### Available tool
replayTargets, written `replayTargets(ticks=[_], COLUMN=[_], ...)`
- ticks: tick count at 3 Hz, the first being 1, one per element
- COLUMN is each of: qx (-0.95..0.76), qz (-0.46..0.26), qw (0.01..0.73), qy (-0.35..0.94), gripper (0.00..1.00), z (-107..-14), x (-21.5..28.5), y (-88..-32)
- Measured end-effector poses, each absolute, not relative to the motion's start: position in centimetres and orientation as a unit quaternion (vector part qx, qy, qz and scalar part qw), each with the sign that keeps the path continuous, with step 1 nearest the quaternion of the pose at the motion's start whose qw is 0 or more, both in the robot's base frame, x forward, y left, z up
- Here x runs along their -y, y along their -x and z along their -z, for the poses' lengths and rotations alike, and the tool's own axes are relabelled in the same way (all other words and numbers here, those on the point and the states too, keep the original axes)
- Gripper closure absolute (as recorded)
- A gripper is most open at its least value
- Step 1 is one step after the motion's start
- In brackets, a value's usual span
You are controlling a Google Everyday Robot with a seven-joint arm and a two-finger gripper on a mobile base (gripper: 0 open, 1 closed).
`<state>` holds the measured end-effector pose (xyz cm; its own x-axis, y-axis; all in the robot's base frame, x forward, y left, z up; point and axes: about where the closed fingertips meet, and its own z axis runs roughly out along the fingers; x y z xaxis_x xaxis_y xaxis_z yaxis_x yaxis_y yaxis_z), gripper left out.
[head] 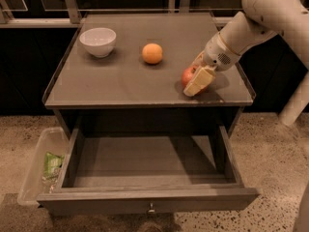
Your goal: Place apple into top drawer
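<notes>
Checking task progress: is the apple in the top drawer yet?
No, the apple sits on the cabinet top, at the gripper, above the open top drawer.

gripper [194, 84] at apple [188, 74] — table [120, 81] right | top drawer [145, 198] below
</notes>
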<state>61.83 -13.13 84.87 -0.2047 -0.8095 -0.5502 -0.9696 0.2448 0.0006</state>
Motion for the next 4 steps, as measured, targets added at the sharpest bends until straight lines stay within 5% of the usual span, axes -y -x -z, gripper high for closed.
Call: replayTargets(ticks=[2, 4], qx=[-0.736, -0.732], qz=[-0.203, -0.275], qw=[0.217, 0.196], qy=[0.608, 0.591], gripper=[1.0, 1.0], z=[-85.2, -86.4], x=[12.2, 14.7], y=[-61.4, -54.6])
